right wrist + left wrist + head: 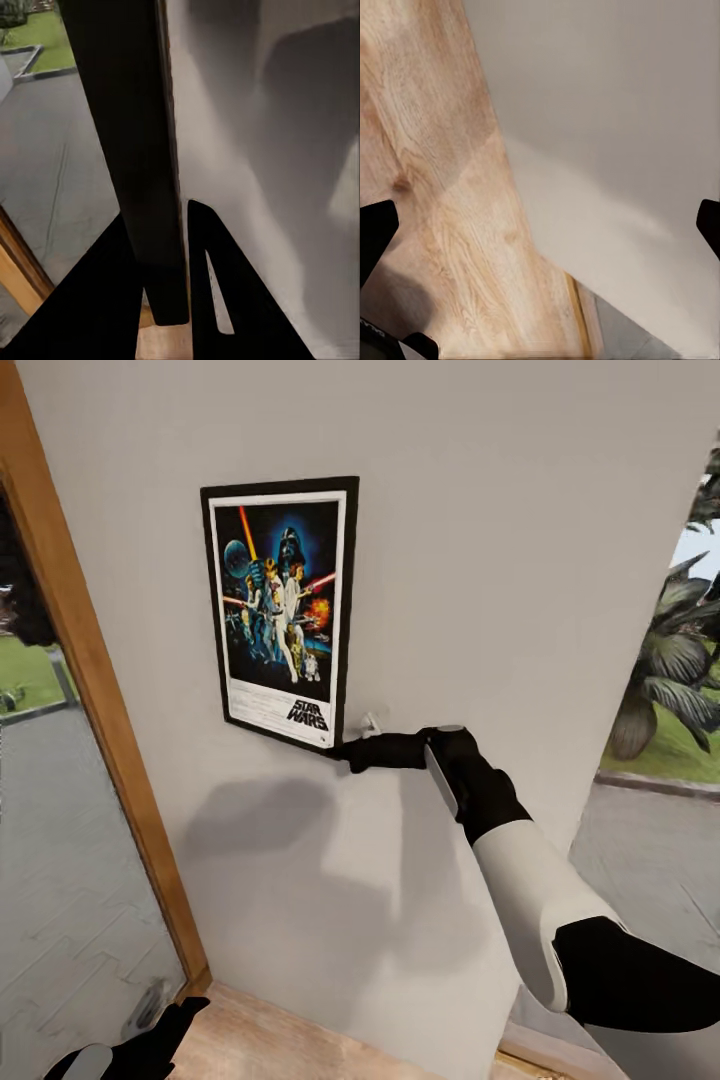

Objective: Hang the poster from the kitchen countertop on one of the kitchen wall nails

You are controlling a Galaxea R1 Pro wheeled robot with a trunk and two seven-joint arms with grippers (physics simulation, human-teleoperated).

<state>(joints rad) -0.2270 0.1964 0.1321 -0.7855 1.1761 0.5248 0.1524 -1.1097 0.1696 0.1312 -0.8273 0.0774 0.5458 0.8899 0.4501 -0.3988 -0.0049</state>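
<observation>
Head view: the poster [283, 612] sits flat against the pale wall [520, 560], upright with its long axis running up and down and leaning slightly, its lower right corner pinched by the right claw [352, 748]. That claw reaches in from the right and below, so the poster rises up and to the left from the fingertips, and the right arm [540, 880] is by far the nearer of the 2. In the right wrist view the black frame edge [135, 150] runs straight out between the 2 dark fingers [217, 285], which are closed on it, with the wall just beside. The poster shows a black frame, a white inner border, bright figures on dark blue and a black Star Wars logo at the foot. No nail can be made out; whether one already carries the frame cannot be told from these views. The left claw [150, 1045] hangs low near the wooden floor [290, 1045] at the foot of the wall, well apart from the poster; its fingertips stand wide apart in the left wrist view, holding nothing. A wooden door frame [95, 690] borders the wall on the left.
</observation>
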